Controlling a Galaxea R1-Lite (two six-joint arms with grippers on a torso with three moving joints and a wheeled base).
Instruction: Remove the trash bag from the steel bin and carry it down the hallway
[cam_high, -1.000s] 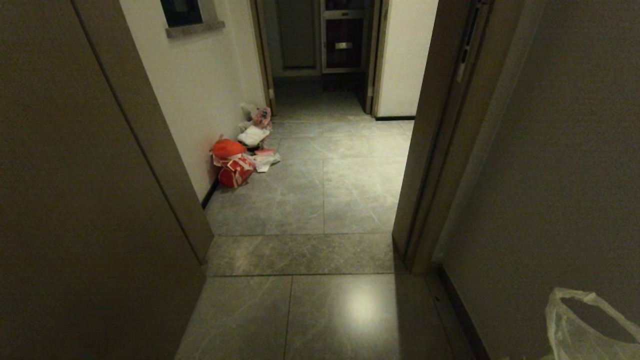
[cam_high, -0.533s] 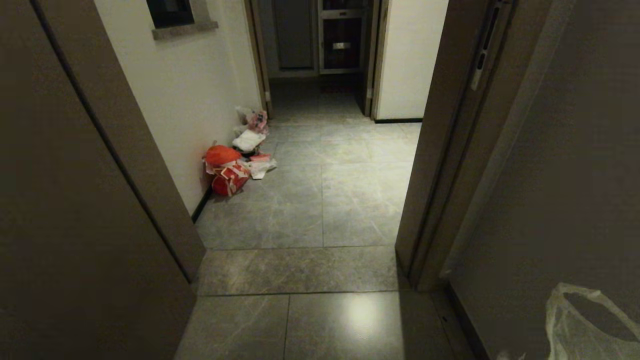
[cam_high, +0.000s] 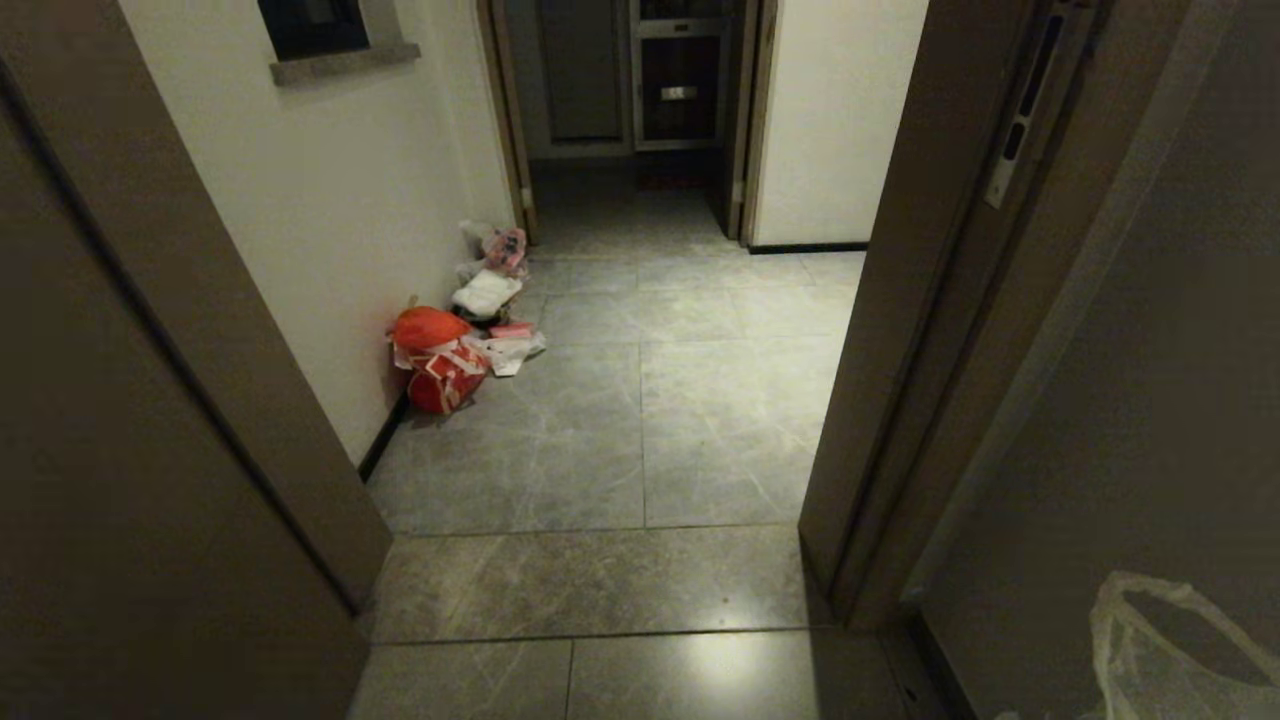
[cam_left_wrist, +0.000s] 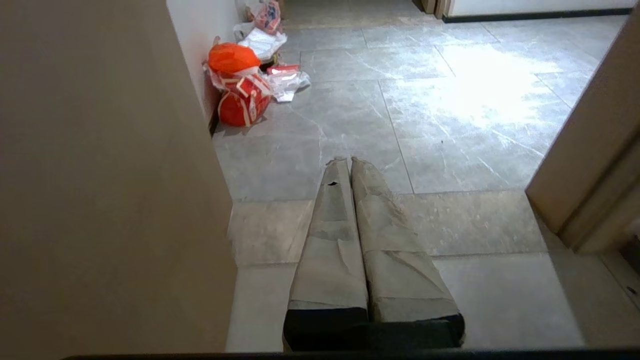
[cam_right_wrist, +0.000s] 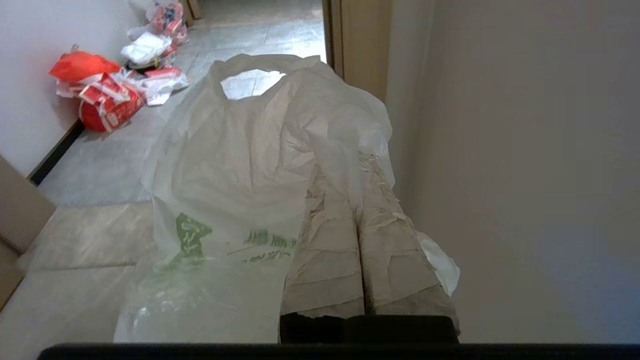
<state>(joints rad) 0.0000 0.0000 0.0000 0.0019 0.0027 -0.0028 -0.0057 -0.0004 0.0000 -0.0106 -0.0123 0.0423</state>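
I am gripping the trash bag (cam_right_wrist: 235, 165) with my right gripper (cam_right_wrist: 345, 165), jaws clamped tight on its plastic (green printing showing), just inside the door frame (cam_high: 880, 420) of the hallway (cam_high: 640, 400). My left gripper (cam_left_wrist: 348, 162) is pointing past that frame, jaws pressed together, empty.

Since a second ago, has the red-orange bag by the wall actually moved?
No. The red-orange bag stays against the same wall and baseboard; the whole head view shifted as the robot advanced.
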